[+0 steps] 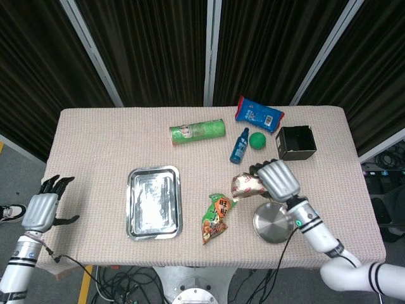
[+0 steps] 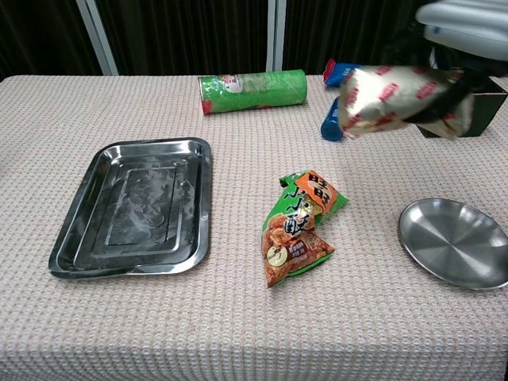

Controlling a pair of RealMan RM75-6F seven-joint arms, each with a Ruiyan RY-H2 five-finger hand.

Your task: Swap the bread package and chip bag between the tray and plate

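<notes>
While we carry: right hand (image 1: 276,180) grips bread package (image 2: 393,99) above table.
Left hand (image 1: 41,209): fingers apart, empty.
Left: chip bag (image 2: 300,226) beside plate, tray (image 2: 87,238) bare.

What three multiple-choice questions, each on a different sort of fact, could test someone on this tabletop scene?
1. Where is the chip bag?
A. on the table between tray and plate
B. in the tray
C. on the plate

2. What colour is the ball?
A. red
B. green
C. yellow

3. What is the state of the bread package?
A. lying in the tray
B. resting on the plate
C. held in the air by the right hand

Answers: 1 A, it lies on the cloth between them. 2 B, green beside the blue bottle. 3 C, the fingers wrap it above the table.
</notes>
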